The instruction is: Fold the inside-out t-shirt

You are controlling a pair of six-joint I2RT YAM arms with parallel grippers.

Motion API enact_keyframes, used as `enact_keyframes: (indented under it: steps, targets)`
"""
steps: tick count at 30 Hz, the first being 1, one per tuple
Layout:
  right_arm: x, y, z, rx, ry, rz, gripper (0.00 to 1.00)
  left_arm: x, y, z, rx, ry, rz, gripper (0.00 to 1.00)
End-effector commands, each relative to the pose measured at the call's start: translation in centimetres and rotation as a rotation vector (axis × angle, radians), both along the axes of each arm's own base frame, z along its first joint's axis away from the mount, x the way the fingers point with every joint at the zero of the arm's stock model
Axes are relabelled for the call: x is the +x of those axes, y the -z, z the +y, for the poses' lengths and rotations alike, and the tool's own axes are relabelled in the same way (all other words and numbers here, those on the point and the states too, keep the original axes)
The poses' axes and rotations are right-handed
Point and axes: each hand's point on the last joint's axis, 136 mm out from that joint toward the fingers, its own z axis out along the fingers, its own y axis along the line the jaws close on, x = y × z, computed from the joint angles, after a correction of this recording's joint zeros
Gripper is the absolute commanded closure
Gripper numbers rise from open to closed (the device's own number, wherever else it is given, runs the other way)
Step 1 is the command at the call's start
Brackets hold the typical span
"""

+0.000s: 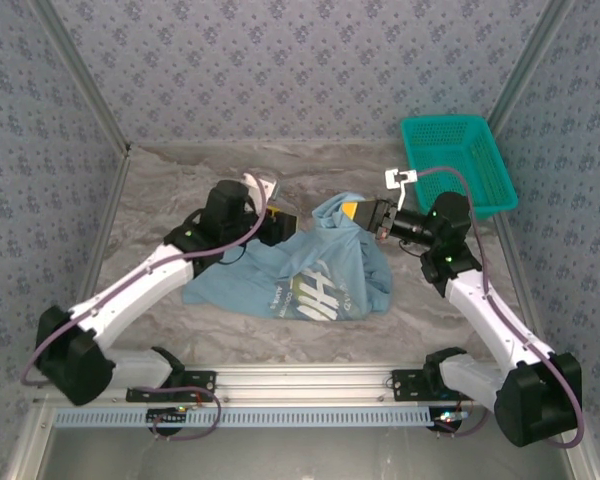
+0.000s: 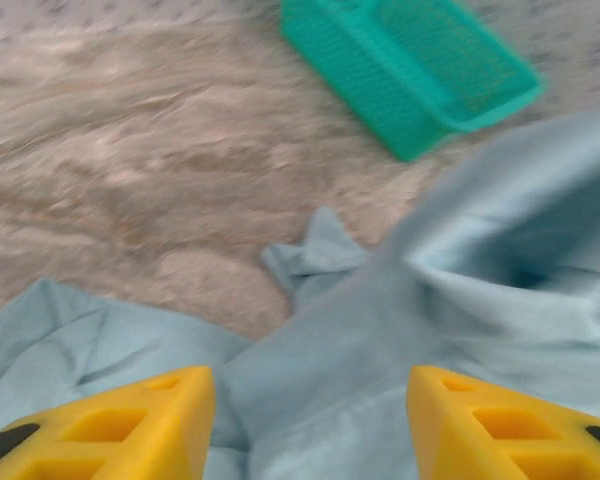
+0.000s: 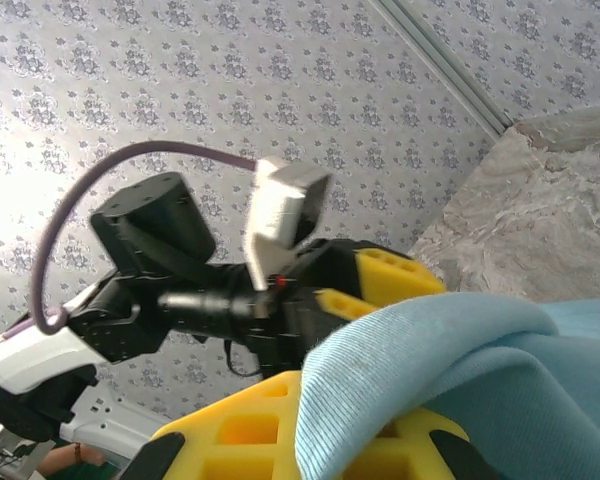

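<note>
The light-blue t-shirt lies crumpled mid-table, its white lettering facing up near the front. Its upper right part is lifted by my right gripper, which is shut on a fold of the cloth; in the right wrist view the fabric drapes out from between the yellow fingers. My left gripper hovers at the shirt's upper left edge. Seen from the left wrist, its yellow fingers stand wide apart over the shirt, gripping nothing.
A teal mesh basket sits at the back right, also visible from the left wrist. Bare marbled tabletop surrounds the shirt. Patterned walls close in the table on three sides. The two grippers are close together.
</note>
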Motion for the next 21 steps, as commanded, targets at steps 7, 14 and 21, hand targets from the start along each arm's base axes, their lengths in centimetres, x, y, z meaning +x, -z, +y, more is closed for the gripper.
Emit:
enact_keyframes:
  steps: [7,14,21]
  targets:
    - [-0.6,-1.6,0.4,-0.020,-0.004,-0.066,1.00,-7.3,-5.9,-6.7,-0.213,0.537,-0.097,0.58]
    - [-0.9,-1.8,0.3,-0.035,-0.001,-0.080,1.00,-4.6,-4.4,-7.3,-0.106,0.467,-0.080,0.61]
    - [-1.0,-1.8,0.3,-0.040,-0.002,-0.085,1.00,-2.1,-3.8,-7.6,-0.038,0.391,-0.101,0.60]
